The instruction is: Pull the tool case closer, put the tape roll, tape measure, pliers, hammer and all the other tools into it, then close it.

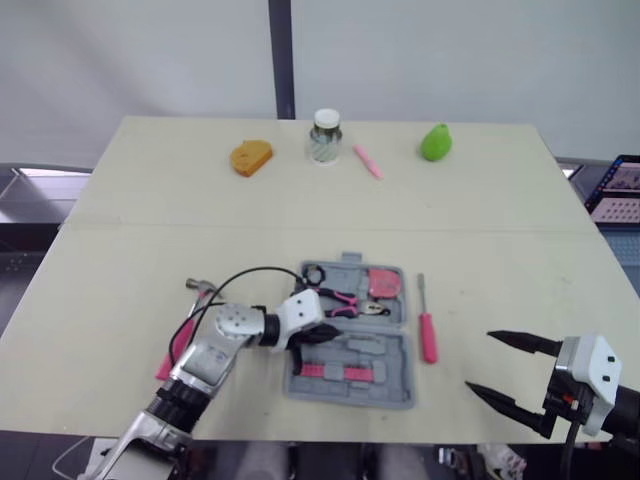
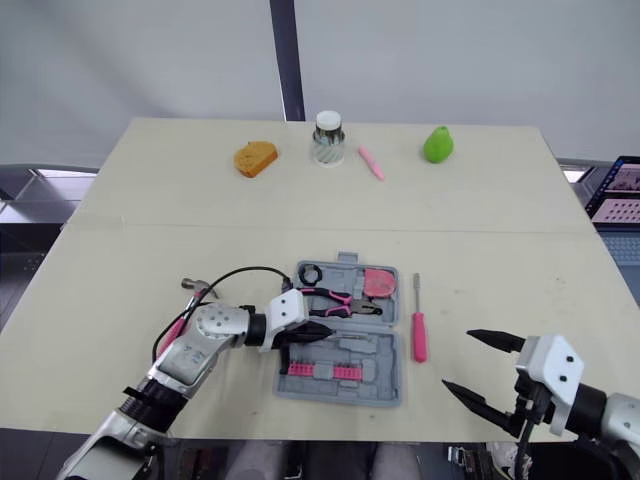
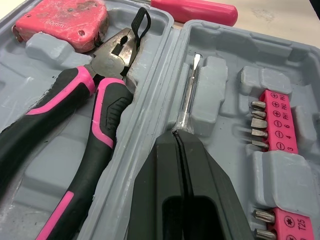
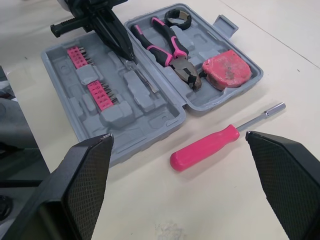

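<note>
The grey tool case [image 1: 345, 395] lies open near the table's front edge. Its far half holds the black tape roll [image 1: 314, 272], the pink-and-black pliers [image 3: 80, 125] and the pink tape measure [image 1: 381, 283]. Pink bit strips [image 3: 280, 125] sit in the near half. My left gripper [image 3: 176, 134] is inside the near half, shut on a thin metal rod [image 3: 189, 85] that lies in a slot. The hammer [image 2: 195, 288] rests on the table left of the case, partly under my left arm. A pink screwdriver [image 1: 428, 335] lies right of the case. My right gripper [image 1: 480, 360] hovers open at the front right.
Along the far edge of the table [image 1: 120, 260] stand an orange bread-like piece [image 1: 251, 157], a lidded jar [image 1: 325, 135], a pink pen [image 1: 367, 160] and a green pear [image 1: 435, 142]. A laptop screen [image 1: 620, 190] shows off the table's right side.
</note>
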